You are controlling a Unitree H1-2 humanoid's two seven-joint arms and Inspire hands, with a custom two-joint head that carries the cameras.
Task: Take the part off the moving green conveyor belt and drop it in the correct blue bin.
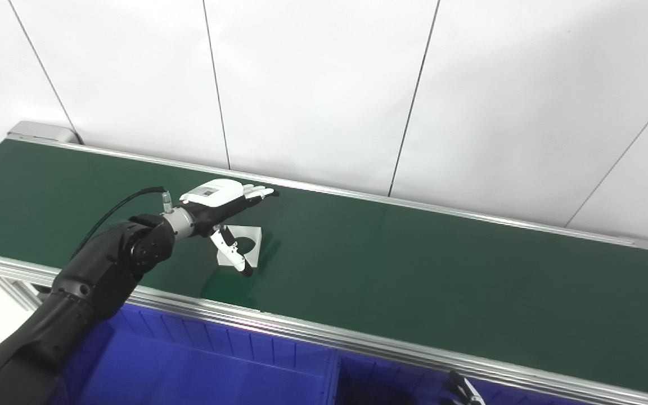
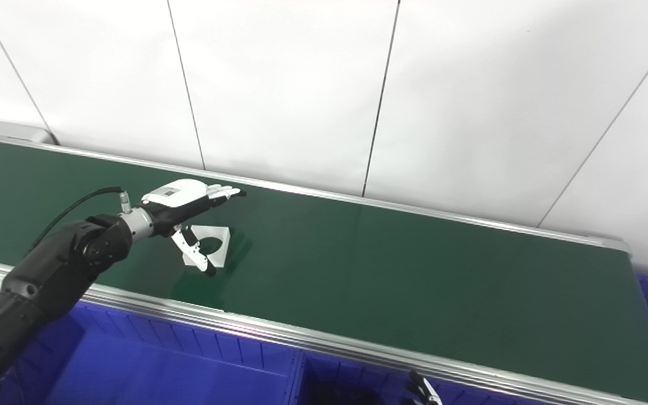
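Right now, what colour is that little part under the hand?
White part, with a round hole, on the green belt; clearest in the left eye view.

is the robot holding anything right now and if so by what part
Nothing is held. The left hand is open above the white part, which lies on the belt. The right hand barely shows.

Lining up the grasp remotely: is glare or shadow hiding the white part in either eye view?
Left eye view: white part sharp, thumb of left hand crosses it, faint sheen on belt. Right eye view: same, part's hole clear, soft shadow to its right.
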